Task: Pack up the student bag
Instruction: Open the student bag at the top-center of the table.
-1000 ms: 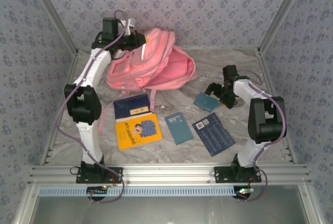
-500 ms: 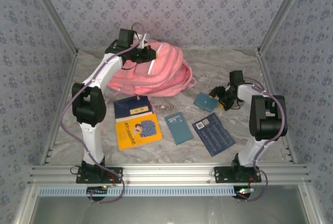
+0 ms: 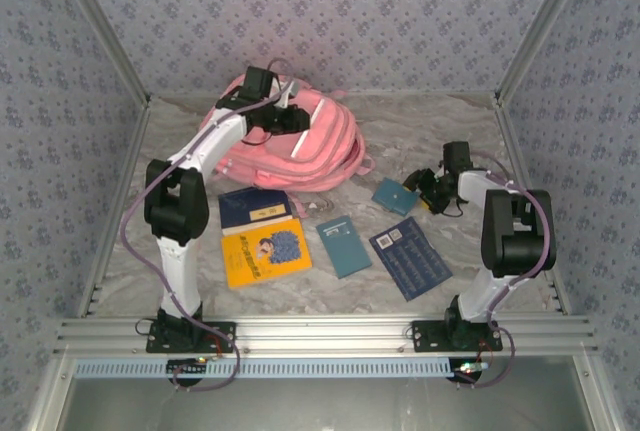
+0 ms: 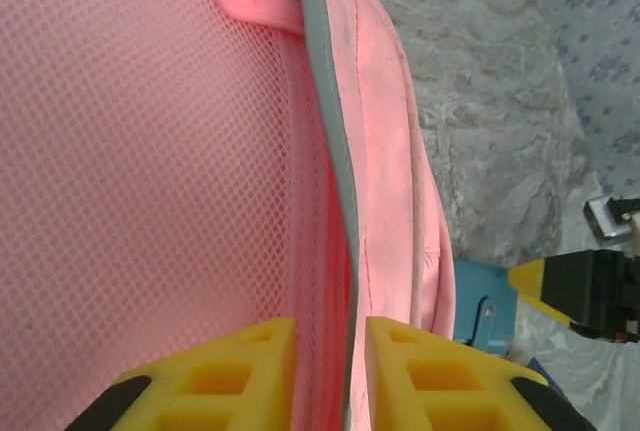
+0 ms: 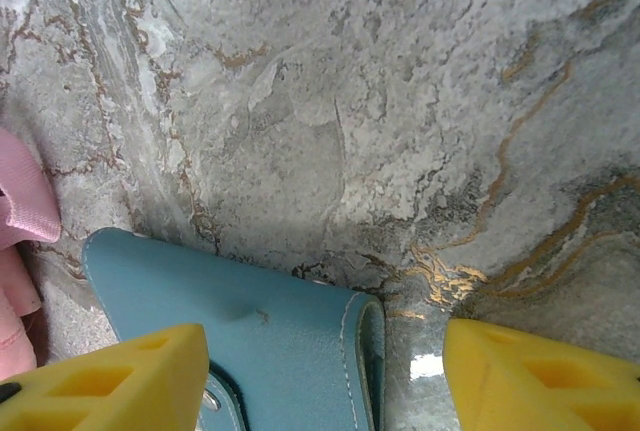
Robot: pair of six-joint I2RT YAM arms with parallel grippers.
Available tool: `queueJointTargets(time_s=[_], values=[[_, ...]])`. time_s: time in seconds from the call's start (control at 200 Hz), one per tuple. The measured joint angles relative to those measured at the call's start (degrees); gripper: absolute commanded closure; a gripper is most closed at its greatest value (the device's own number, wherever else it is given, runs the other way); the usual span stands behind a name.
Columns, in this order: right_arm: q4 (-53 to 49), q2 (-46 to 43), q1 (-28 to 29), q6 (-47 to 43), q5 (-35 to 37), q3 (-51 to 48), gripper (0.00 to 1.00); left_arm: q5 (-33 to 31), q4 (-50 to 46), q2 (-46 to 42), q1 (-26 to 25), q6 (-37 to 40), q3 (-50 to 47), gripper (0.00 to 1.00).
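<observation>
The large soft pink fabric backpack (image 3: 310,151) lies slumped at the back of the marbled grey tabletop (image 3: 440,131), left of centre. The left gripper (image 3: 297,119) sits on top of it, its yellow fingers (image 4: 250,361) parted around the bag's grey-piped edge beside pink mesh. What the bag holds I cannot tell. Well to its right, the right gripper (image 5: 322,341) hangs spread wide over a small teal leather case (image 5: 275,326)
</observation>
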Motion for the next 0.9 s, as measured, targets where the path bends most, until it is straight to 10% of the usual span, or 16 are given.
queueJointTargets(time_s=[0.899], values=[[19.9, 4.1, 4.4, 4.0, -13.7, -4.4, 0.66, -2.3, -1.8, -0.6, -2.6, 1.4, -1.3, 0.89]])
